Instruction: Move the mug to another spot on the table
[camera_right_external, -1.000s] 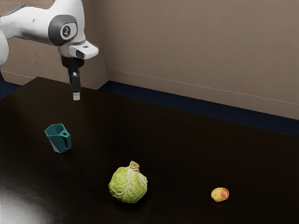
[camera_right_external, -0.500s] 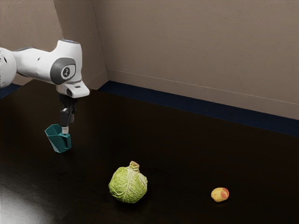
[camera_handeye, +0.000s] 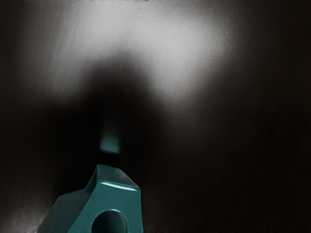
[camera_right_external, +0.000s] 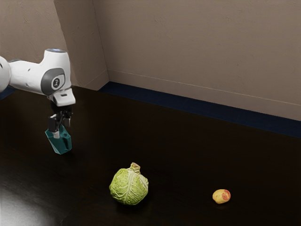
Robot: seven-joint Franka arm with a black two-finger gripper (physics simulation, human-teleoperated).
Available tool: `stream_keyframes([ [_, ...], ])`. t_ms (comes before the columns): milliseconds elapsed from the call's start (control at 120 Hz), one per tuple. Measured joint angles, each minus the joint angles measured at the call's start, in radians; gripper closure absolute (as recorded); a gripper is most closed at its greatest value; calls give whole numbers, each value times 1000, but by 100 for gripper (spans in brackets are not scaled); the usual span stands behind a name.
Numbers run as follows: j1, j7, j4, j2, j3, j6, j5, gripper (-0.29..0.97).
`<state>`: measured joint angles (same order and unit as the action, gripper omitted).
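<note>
Teal mug [camera_right_external: 61, 143] stands toward the dark table's [camera_right_external: 188, 150] edge at the exterior view's left, straight below the gripper [camera_right_external: 59, 131] lowered onto its rim (handle just under the hand), clench or release unreadable.

Teal, angular mug [camera_right_external: 60, 143] [camera_handeye: 73, 213], wider at the rim, round-holed handle [camera_handeye: 117, 191] on its side; stands mouth-up on the dark bench [camera_right_external: 188, 150], directly beneath the hand [camera_right_external: 57, 133].
</note>
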<state>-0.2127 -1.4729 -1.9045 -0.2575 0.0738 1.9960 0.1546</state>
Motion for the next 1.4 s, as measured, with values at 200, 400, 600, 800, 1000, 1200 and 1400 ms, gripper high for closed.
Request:
stream_keyframes([
  [200, 4, -69, -61, -1, 3, 122, -25, 0],
  [400, 4, -119, -93, 1, 3, 225, -39, 0],
  [600, 4, -159, -132, -2, 4, 263, -32, 0],
  [800, 4, -198, -141, -5, 4, 278, -24, 0],
  [1000, 1, -229, -156, -20, 4, 305, -5, 0],
  [1200, -2, -255, -157, -36, 6, 335, 11, 0],
  [1400, -6, -273, -156, -50, 9, 360, 16, 3],
])
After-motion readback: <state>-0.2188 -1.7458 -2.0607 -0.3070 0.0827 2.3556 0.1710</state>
